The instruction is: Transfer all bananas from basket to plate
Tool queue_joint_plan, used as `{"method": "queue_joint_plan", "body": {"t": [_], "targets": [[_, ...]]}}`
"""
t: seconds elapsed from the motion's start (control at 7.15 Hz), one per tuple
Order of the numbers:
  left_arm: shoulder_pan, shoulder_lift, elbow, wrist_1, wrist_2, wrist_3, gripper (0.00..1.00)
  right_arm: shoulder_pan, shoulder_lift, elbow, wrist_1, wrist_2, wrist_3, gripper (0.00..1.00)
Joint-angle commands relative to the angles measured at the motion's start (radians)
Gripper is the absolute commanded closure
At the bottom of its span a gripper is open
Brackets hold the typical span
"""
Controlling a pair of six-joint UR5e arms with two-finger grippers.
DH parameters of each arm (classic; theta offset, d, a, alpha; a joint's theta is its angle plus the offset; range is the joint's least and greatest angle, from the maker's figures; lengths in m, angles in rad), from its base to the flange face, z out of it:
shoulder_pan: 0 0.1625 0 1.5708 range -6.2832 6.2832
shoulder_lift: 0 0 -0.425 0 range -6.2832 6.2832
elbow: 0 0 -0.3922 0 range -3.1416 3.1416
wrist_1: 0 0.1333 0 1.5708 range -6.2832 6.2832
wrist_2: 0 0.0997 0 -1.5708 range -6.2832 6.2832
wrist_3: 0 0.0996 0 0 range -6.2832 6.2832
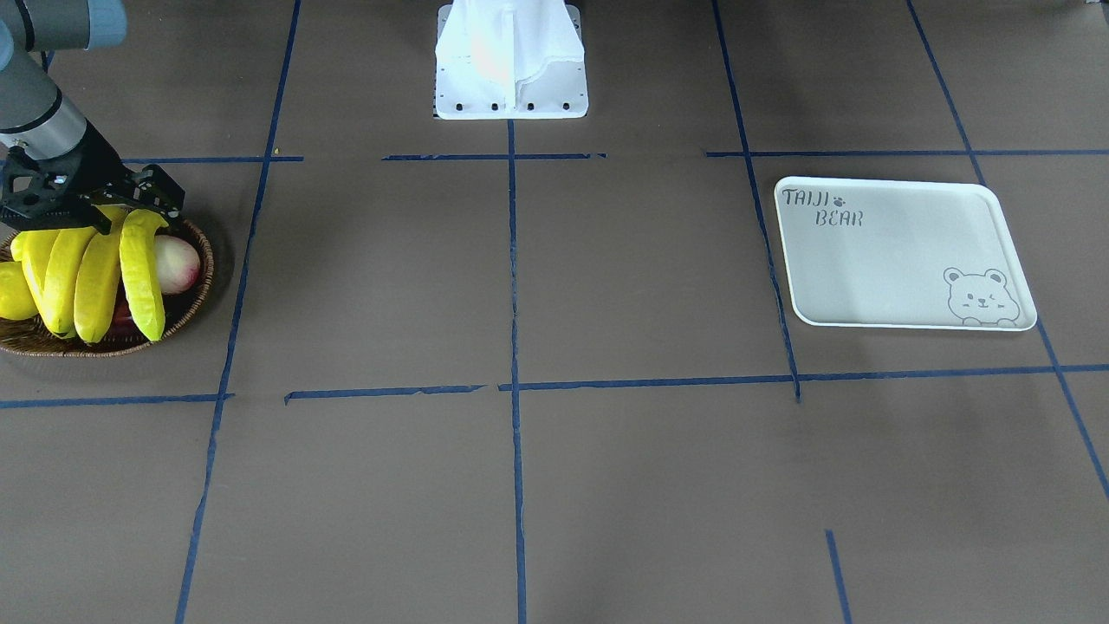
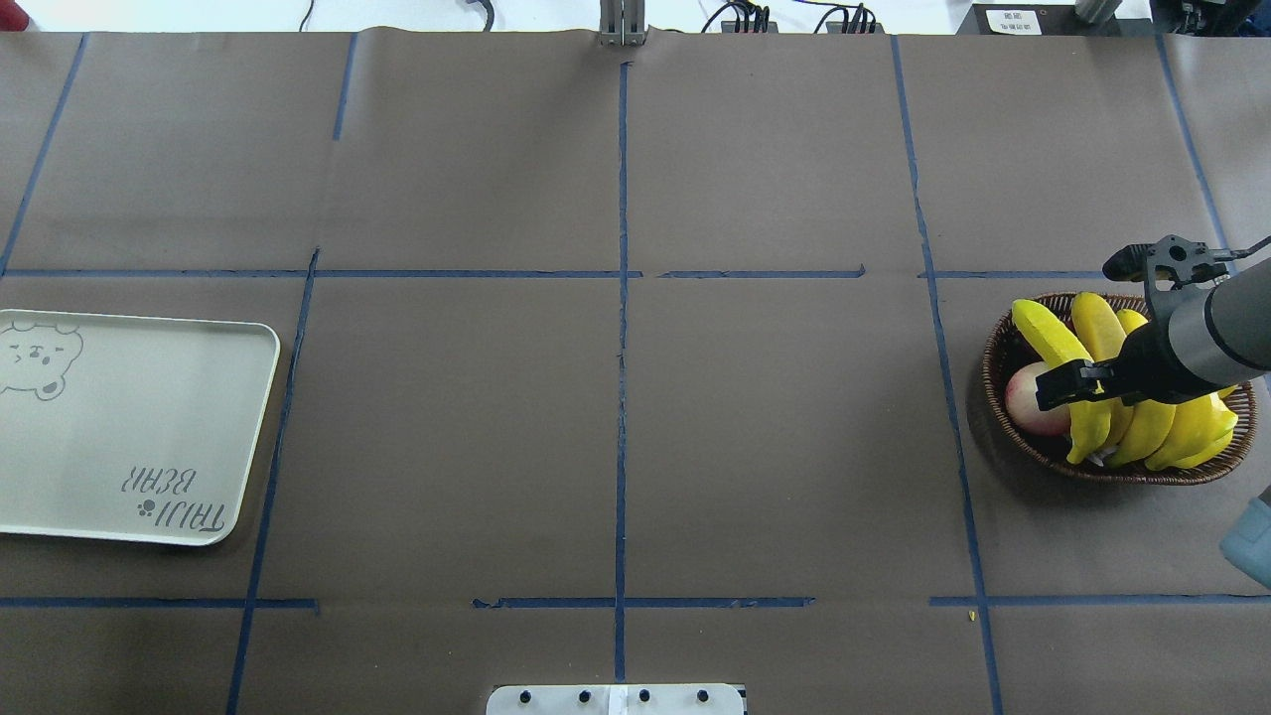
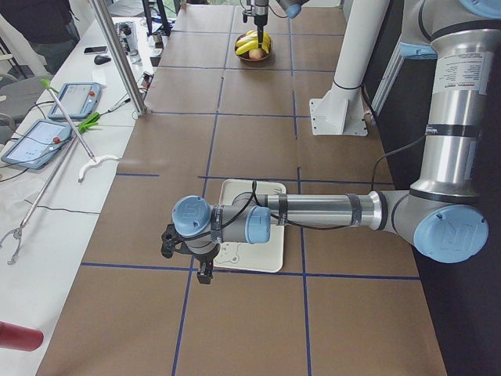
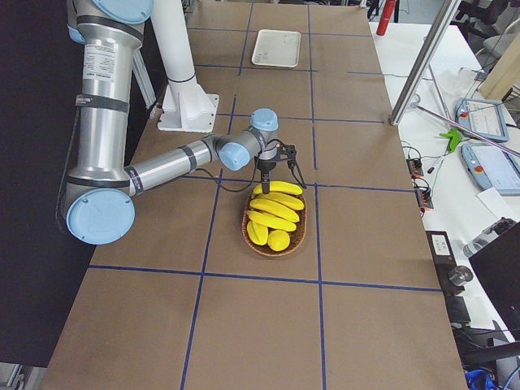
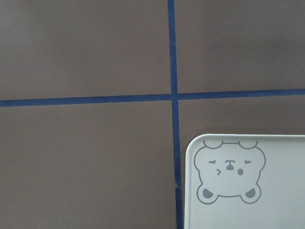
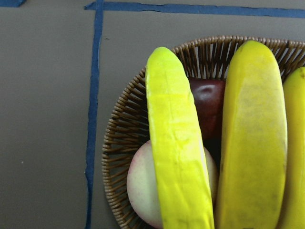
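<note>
— Bananas (image 1: pixel 95 269) first: where do they lie?
— All four are in the basket (image 1: pixel 197 299), fanned side by side over a pale pink fruit (image 1: pixel 179 263) and a dark red fruit (image 6: pixel 208 107), at the table's end on the robot's right. None is on the plate (image 1: pixel 892 260), well apart at the other end.
— And the fingers?
— The right gripper (image 1: pixel 91 208) hangs over the bananas' ends nearest the robot's base, spread wide and gripping nothing. I'd say it is lining up on the outermost banana (image 6: pixel 178 143), which lies highest and freest. Whether a finger touches it, I cannot tell.
— Why is the left arm by the plate?
— Parked out of the way, I judge. The left gripper (image 3: pixel 188 260) shows only from the side, but it is spread wide
</note>
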Motion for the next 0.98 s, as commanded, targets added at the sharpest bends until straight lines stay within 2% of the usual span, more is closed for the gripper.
{"method": "queue_joint_plan", "body": {"t": [0.0, 0.28, 0.56, 0.7, 0.84], "targets": [[0.000, 0.000, 0.002, 0.000, -0.001, 0.000, 0.00, -0.001, -0.002, -0.004, 0.000, -0.001, -0.001, 0.25], [0.000, 0.000, 0.002, 0.000, -0.001, 0.000, 0.00, 0.004, -0.005, 0.002, 0.002, -0.001, -0.004, 0.72], [0.002, -0.002, 0.002, 0.000, -0.001, 0.000, 0.00, 0.008, -0.006, 0.014, 0.003, -0.001, -0.005, 0.94], [0.002, -0.002, 0.000, -0.002, -0.001, 0.000, 0.00, 0.017, -0.015, 0.043, 0.002, -0.001, -0.005, 0.99], [0.002, -0.003, -0.001, -0.002, -0.001, 0.000, 0.00, 0.037, -0.015, 0.086, 0.005, 0.003, -0.004, 1.00]]}}
